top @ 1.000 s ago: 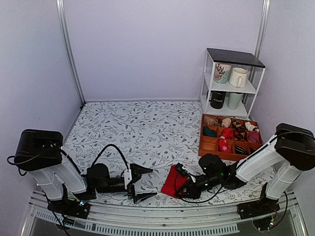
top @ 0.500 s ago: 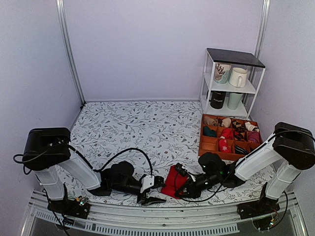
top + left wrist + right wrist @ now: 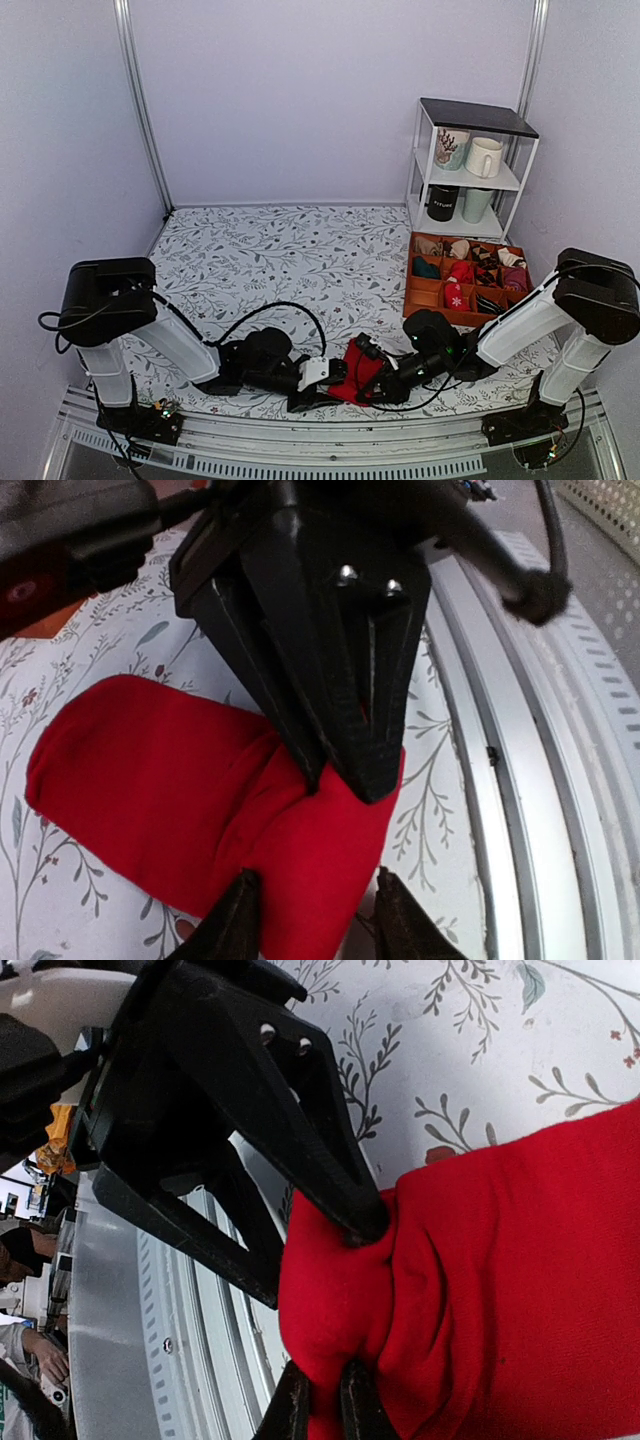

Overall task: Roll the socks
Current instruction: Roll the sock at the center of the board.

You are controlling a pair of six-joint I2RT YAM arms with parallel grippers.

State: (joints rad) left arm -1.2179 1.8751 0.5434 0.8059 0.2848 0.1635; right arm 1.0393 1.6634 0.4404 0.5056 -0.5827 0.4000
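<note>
The socks [image 3: 358,364] are a plain red fabric bundle lying near the table's front edge, between my two grippers. In the left wrist view the socks [image 3: 180,800] bulge toward the camera and my left gripper [image 3: 315,925] straddles their near end, one finger on each side, pressing the fold. The right gripper [image 3: 345,770] bites the same fold from the opposite side. In the right wrist view my right gripper [image 3: 322,1410] is shut with red fabric pinched between its fingers, and the socks [image 3: 500,1290] fill the right half. The left gripper [image 3: 325,386] and right gripper [image 3: 373,384] nearly meet.
An orange divided tray [image 3: 424,300] with several sock bundles stands at the right. Behind it is a white shelf [image 3: 470,180] holding mugs. A metal rail [image 3: 300,440] runs along the table's near edge, close to both grippers; the rail [image 3: 520,780] also shows beside the socks.
My left arm has reached right along the front edge to the socks, and its jaws have narrowed from wide open onto the fold. The right gripper has kept its grip in place.
</note>
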